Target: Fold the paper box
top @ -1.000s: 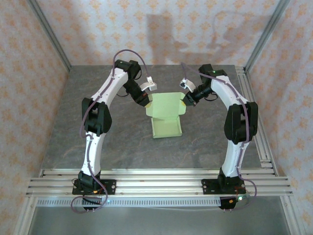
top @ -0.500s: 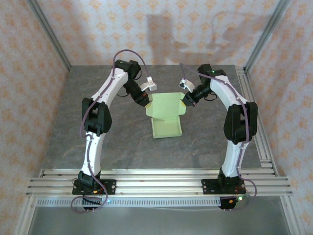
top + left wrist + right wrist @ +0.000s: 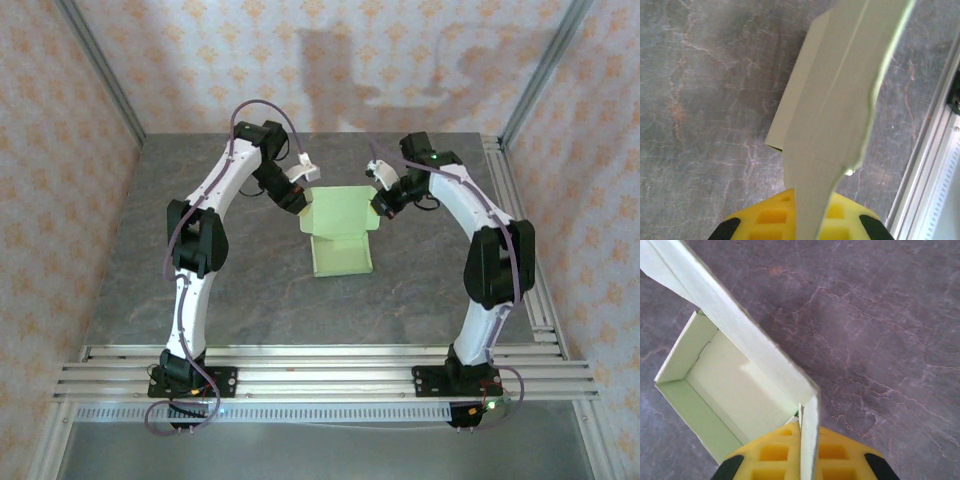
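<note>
Grippers are clamped on the paper box (image 3: 340, 245) from both sides. The box is set near the middle of the grey marbled table (image 3: 240, 290), between the two arms. Its open tray rests on the surface and its lid is raised at the far edge.

The left gripper (image 3: 303, 207) is closed on the left side flap of the lid, and the right gripper (image 3: 378, 208) is closed on the right side flap.

In the left wrist view, a strip of the pale yellow-green card is seen running edge-on down between the yellow pads (image 3: 770, 217), where it is pinched. The tray's outer wall is seen behind it, on the table, and an aluminium rail (image 3: 935, 150) runs along the right.

In the right wrist view, a thin flap is likewise held upright between the yellow pads (image 3: 770, 455). The lid's edge runs from there up to the left, above the open tray, whose side walls are folded up.
</note>
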